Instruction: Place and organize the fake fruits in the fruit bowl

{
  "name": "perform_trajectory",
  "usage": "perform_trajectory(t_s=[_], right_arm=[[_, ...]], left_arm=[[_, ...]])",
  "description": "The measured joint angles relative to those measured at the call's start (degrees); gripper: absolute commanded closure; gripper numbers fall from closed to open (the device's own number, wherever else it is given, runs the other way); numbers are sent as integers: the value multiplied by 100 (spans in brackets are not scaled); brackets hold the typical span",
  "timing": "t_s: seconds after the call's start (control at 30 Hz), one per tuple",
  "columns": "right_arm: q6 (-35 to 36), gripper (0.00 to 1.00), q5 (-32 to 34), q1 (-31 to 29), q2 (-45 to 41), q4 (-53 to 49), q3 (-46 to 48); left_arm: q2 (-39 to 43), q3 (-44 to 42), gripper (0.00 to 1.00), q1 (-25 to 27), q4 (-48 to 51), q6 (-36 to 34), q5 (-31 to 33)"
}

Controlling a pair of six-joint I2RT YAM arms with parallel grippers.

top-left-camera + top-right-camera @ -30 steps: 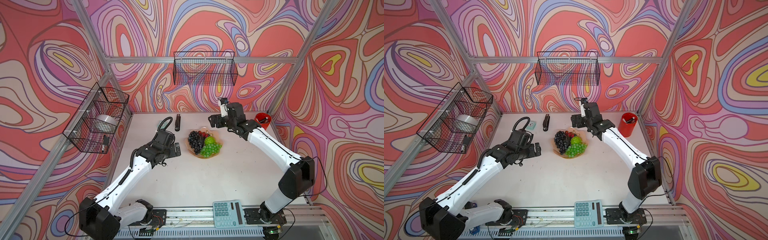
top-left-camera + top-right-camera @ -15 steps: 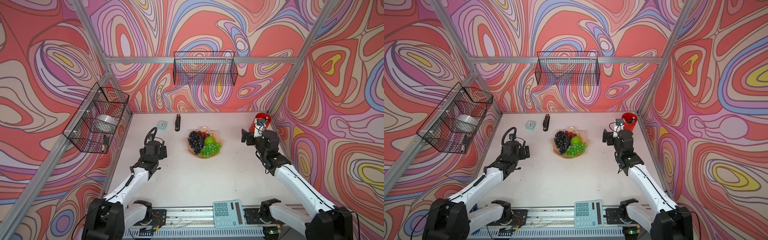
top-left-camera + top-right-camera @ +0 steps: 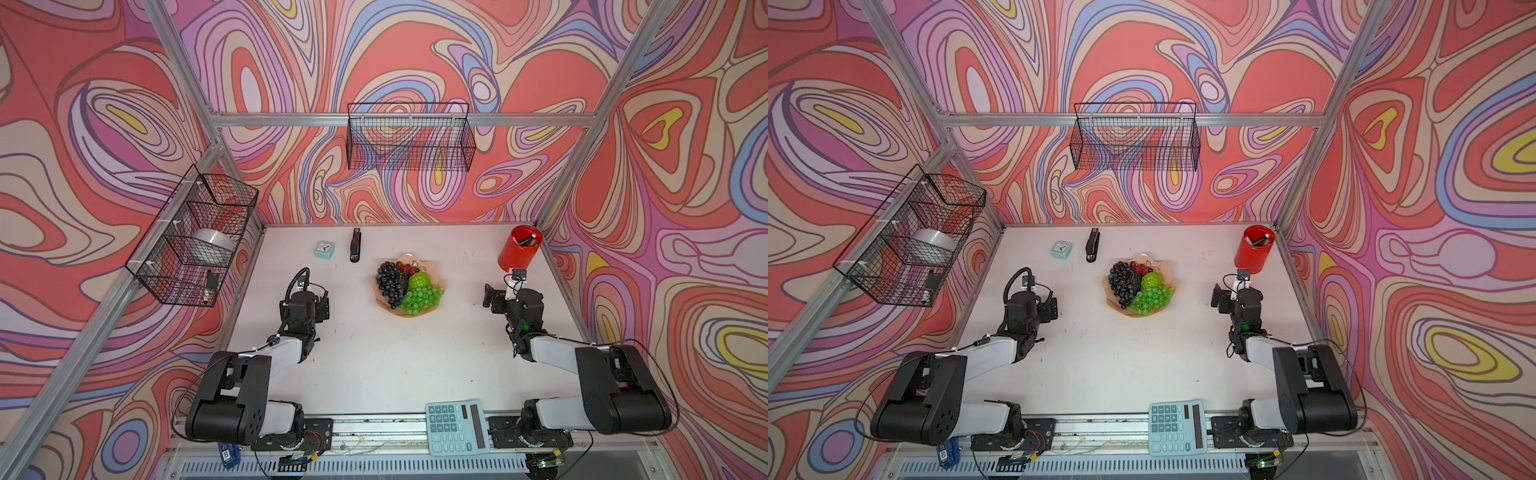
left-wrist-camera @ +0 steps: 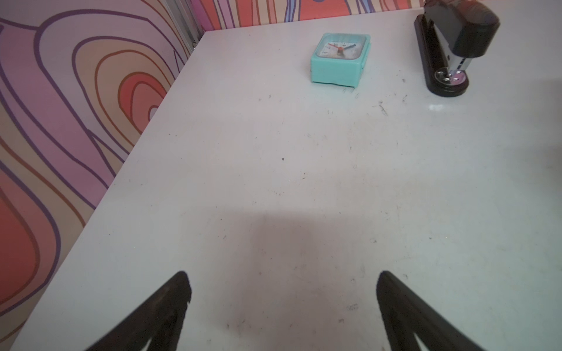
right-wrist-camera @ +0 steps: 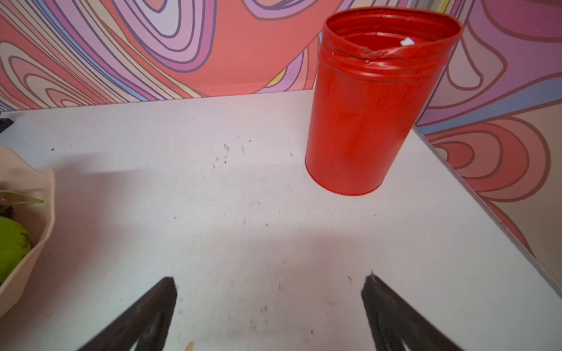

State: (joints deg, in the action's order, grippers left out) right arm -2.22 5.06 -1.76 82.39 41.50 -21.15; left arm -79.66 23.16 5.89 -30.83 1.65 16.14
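The peach-pink fruit bowl stands mid-table in both top views. In it lie the fake fruits: a dark purple grape bunch, green grapes, a bumpy lime-green ball and red cherries. My left gripper hovers low over bare table well left of the bowl, open and empty. My right gripper is open and empty too, right of the bowl and in front of the red cup. The right wrist view catches only the bowl's rim and a green fruit.
A red cup stands in the back right corner. A teal clock and a black stapler lie at the back left. A teal calculator sits on the front rail. Wire baskets hang on the walls.
Both arms have drawn back from the bowl: the left gripper toward the front left, the right gripper from behind the bowl to the right side. The fruits and the bowl have not moved.
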Motion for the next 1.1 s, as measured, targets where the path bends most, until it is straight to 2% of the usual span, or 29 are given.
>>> perform_trajectory(t_s=[0.2,0.3,0.6,1.1], right_arm=[[20,2,-221,192,697,1034,-9],[17,2,-308,249,1311,1749,-20],[24,2,-459,256,1596,1381,-597],[31,2,-463,256,1596,1285,-597]], left_arm=[[-603,125,0,-210,-748,-46,-352],[-723,-20,0,-304,-1250,-13,-455],[-852,-144,0,-376,-1731,33,-568],[-855,-175,0,-374,-1871,35,-570]])
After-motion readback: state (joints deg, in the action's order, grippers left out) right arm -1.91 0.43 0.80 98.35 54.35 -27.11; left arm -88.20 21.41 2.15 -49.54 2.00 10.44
